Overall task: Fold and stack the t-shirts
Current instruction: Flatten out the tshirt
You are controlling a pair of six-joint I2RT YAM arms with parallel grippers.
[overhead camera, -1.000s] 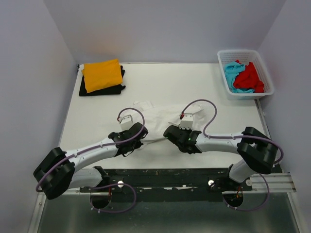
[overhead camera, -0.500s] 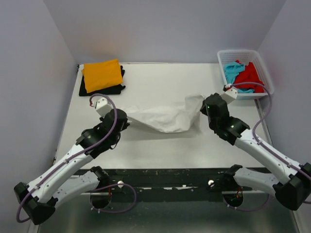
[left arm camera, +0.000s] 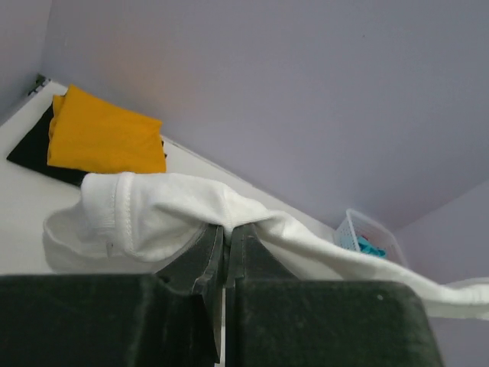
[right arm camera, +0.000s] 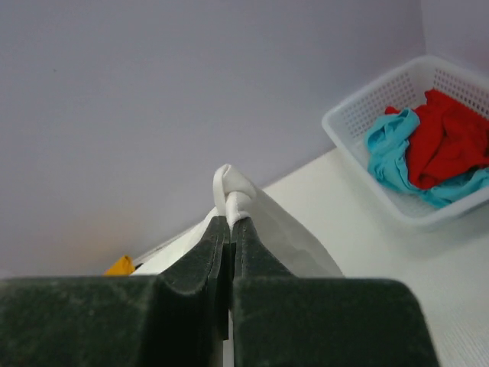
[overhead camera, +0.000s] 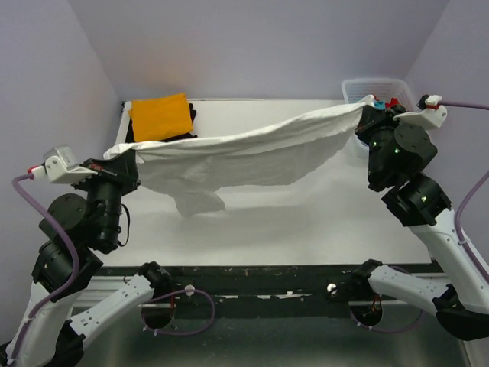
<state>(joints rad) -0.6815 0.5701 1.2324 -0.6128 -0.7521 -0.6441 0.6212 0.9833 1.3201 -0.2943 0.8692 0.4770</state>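
I have the white t-shirt (overhead camera: 244, 153) stretched in the air above the tabletop (overhead camera: 306, 222), slung like a hammock between the two arms. My left end effector (overhead camera: 124, 155) is closed on the cloth at its left end, and on the left wrist camera the jaws are pinched together with a stitched edge bunched over them. My right end effector (overhead camera: 369, 108) is closed on the other end, and on its wrist camera a small folded nub of white fabric sticks up from between the shut fingers. The middle of the shirt sags, and one sleeve (overhead camera: 199, 202) droops lowest, close to the tabletop; I cannot tell whether it touches.

At the far left corner the orange t-shirt (overhead camera: 160, 116) lies folded into a neat rectangle on top of the folded black t-shirt (left arm camera: 30, 153). From above, the raised white cloth hides the near edge of that stack. At the far right sits the white plastic lattice basket (right arm camera: 367, 107), with the red t-shirt (right arm camera: 451, 130) and the turquoise t-shirt (right arm camera: 390, 149) crumpled together inside. From above, my right wrist and the shirt's right end cover most of it.

The white cloth is thin, soft and rumpled, with long creases running between the two grips. The tabletop is smooth matt white, ringed by plain pale lilac walls (overhead camera: 252, 46).
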